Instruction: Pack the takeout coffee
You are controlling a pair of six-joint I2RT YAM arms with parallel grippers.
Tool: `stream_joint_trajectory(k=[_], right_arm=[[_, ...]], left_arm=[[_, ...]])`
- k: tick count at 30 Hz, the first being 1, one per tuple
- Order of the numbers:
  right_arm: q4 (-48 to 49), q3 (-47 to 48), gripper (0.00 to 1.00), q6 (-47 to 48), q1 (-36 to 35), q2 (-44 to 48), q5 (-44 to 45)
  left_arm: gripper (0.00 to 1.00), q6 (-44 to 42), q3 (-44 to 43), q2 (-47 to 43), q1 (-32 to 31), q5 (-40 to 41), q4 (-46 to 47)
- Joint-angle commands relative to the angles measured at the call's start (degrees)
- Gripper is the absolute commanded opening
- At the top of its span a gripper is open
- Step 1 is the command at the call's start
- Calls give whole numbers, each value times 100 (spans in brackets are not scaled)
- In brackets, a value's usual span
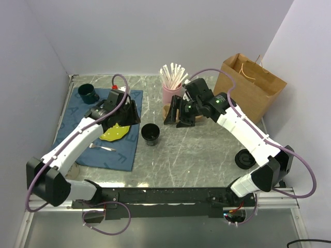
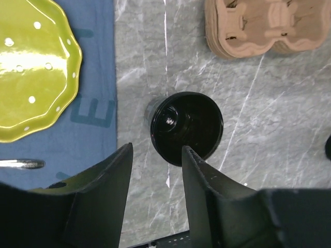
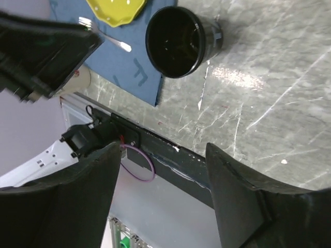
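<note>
A black takeout coffee cup [image 1: 150, 133] stands open-topped and without a lid on the marble table [image 1: 207, 150]. In the left wrist view the cup [image 2: 186, 132] lies just beyond my left gripper [image 2: 156, 150], whose jaws stand apart with only bare table between them. My left gripper [image 1: 130, 112] hovers over the blue mat's right edge, up and left of the cup. My right gripper [image 1: 177, 114] hangs open up and right of the cup [image 3: 178, 41], empty in the right wrist view [image 3: 163, 150]. A black lid [image 1: 244, 158] lies at the right. A brown paper bag [image 1: 251, 85] stands open at the back right.
A cardboard cup carrier [image 2: 264, 26] lies by the pink cup of wooden stirrers [image 1: 172, 88], under my right gripper. On the blue mat [image 1: 98, 150] are a yellow-green plate [image 1: 115, 133], a fork [image 1: 103, 148] and a dark teal cup [image 1: 88, 93].
</note>
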State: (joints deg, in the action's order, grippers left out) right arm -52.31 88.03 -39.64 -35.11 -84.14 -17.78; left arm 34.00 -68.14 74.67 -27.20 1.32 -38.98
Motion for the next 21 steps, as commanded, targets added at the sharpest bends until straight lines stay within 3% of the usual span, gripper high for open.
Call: stream_joint_trajectory(k=[1, 5, 15, 21], right_arm=[[415, -5, 70, -79, -162, 100, 99], [371, -31, 65, -53, -250, 38, 213], [274, -198, 63, 53, -277, 178, 381], [327, -163, 63, 114, -277, 214, 381]], left_arm=[[48, -192, 11, 240, 13, -299, 426], [45, -236, -33, 504, 13, -378, 453], [29, -535, 64, 1057, 13, -651, 576], [29, -500, 327, 1084, 13, -774, 699]])
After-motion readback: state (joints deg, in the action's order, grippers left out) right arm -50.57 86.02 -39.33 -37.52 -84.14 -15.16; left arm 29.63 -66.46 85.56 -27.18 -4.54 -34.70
